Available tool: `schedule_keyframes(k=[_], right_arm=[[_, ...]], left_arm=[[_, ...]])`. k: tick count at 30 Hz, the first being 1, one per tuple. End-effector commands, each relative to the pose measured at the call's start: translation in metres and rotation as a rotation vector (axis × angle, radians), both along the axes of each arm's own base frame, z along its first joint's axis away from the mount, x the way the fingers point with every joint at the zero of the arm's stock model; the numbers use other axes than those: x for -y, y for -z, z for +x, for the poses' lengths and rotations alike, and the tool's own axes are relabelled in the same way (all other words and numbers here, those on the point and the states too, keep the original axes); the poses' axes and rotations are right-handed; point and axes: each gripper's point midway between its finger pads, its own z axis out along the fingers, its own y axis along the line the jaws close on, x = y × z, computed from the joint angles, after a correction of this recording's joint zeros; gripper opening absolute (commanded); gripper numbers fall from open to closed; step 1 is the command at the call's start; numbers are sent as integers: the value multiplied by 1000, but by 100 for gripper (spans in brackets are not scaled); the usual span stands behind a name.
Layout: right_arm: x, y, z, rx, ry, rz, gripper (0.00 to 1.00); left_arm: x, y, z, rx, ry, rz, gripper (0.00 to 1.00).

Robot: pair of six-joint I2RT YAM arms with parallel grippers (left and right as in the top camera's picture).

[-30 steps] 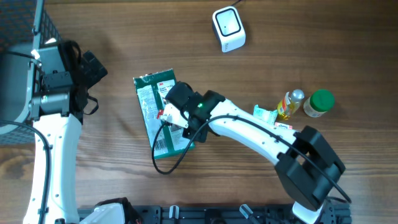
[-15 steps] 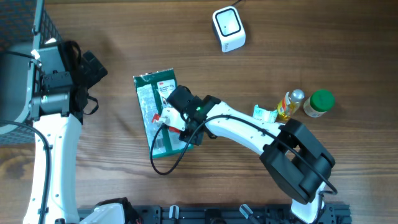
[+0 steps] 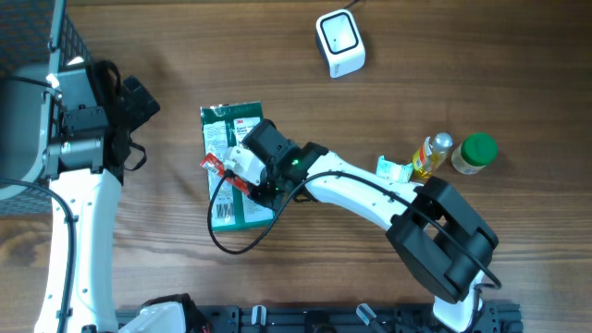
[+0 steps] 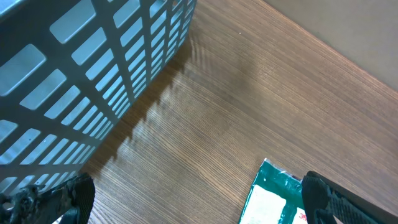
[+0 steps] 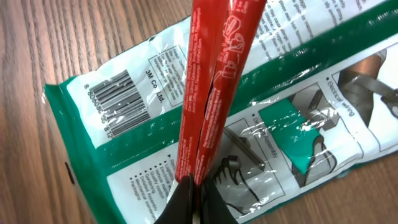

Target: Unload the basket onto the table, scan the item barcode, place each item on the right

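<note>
A flat green and white package (image 3: 244, 207) lies on the wooden table, its barcode (image 5: 115, 102) facing up near one end. My right gripper (image 5: 196, 186) hovers over it, shut on a long red packet (image 5: 211, 81) that sticks out past the fingertips. In the overhead view the red packet (image 3: 215, 166) reaches the package's left edge. The white scanner (image 3: 339, 42) stands at the back of the table, well away from both. My left gripper (image 4: 196, 208) is open with nothing in it, above the table to the left; the package's corner (image 4: 273, 199) shows beside its right finger.
A grey slatted basket (image 4: 81, 81) stands at the far left beside the left arm. At the right stand a small yellow bottle (image 3: 433, 153), a green-lidded jar (image 3: 474, 153) and a small green and white packet (image 3: 396, 169) beside the right arm.
My right gripper has swung left across the green package with the red packet in it. The package has shifted slightly. The left arm has not moved.
</note>
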Motion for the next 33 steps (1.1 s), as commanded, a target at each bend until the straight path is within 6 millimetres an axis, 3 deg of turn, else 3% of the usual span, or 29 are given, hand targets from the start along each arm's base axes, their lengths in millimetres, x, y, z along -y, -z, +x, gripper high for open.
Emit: schedule_keyframes(k=[1,4,5,11,15,21,25,33], right_arm=[[2,-17,3,-27,56,29,4],[27,-7,9,8,109,-91,4],[46,1,10,25,138,-190,4],[73,12,-5,21,25,-325,4],[68,14,-3,30,21,-302,4],[37,4,-3,13,-13,-148,4],[33,4,-2,16,-14,-135,4],[33,29,-10,-51,-24,-152,4]], left_arm=[[-2,-2,0,3,-1,10,100],[-2,-2,0,4,-1,10,100],[-2,-2,0,4,-1,10,100],[-2,-2,0,4,-1,10,100],[-2,-2,0,4,-1,10,100],[-2,-2,0,4,-1,10,100],[-2,-2,0,4,-1,10,100],[-2,-2,0,4,-1,10,100]])
